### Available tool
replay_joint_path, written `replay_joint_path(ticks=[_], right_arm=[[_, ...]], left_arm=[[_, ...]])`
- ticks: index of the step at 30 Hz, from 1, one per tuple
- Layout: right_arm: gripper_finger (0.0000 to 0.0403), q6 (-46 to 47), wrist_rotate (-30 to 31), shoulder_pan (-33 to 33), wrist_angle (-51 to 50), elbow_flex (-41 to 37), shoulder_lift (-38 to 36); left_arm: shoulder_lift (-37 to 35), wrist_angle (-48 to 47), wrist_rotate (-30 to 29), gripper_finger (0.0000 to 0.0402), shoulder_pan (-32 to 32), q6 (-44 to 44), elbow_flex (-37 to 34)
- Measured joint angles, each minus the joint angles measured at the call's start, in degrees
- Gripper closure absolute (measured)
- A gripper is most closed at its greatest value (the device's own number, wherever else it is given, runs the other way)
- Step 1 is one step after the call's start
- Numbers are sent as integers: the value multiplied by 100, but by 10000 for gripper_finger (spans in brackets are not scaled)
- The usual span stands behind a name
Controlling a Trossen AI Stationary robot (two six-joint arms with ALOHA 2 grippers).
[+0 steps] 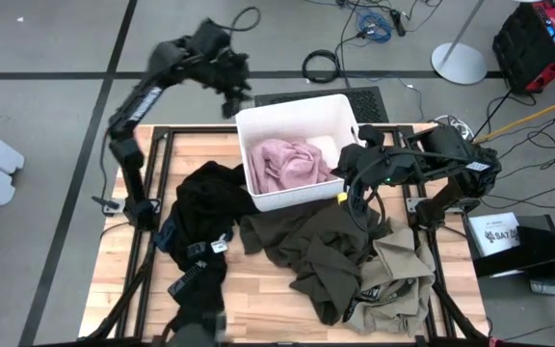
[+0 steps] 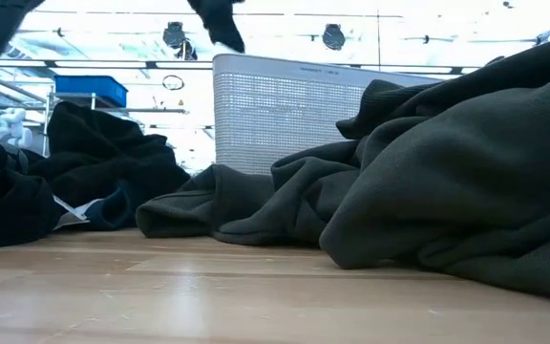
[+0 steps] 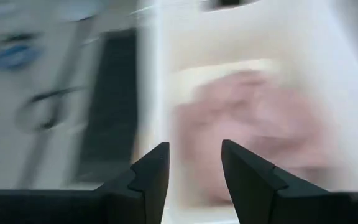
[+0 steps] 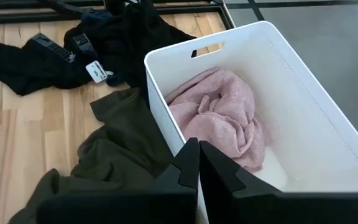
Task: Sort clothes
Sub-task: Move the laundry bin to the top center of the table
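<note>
A pale pink garment [image 1: 287, 164] lies inside the white bin [image 1: 302, 106]; the left wrist view shows it blurred [image 3: 253, 130] and the right wrist view plainly [image 4: 219, 115]. Black clothes [image 1: 205, 207] with a bit of dark blue [image 1: 167, 236] lie on the table left of the bin. A large olive-green garment [image 1: 306, 246] lies in front of it and a khaki one [image 1: 398, 280] at the near right. My left gripper [image 1: 234, 96] [image 3: 194, 146] hangs open and empty above the bin's far left corner. My right gripper [image 1: 350, 173] [image 4: 197, 152] is shut and empty above the bin's right rim.
The wooden table [image 1: 258, 299] has bare boards along its near edge between the clothes. In the low view the olive garment [image 2: 447, 172] fills the right side and the bin's ribbed wall [image 2: 285, 115] stands behind it. Cables and a red case [image 1: 538, 39] lie on the floor beyond.
</note>
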Motion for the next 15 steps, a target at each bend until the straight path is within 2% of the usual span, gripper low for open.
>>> replay_joint_path(ticks=[2, 5, 8, 15], right_arm=[[403, -119, 0, -39, 1, 0, 0], [403, -204, 6, -129, 3, 0, 0], [403, -279, 5, -228, 3, 0, 0], [403, -316, 4, -340, -17, 0, 0]], left_arm=[[-211, -492, 566, 246, -138, 81, 1], [-359, -1059, 853, 250, -570, 108, -4], [-430, -1110, 1112, 262, -1214, 110, -7], [-400, -955, 1029, 292, -2917, 58, -276]])
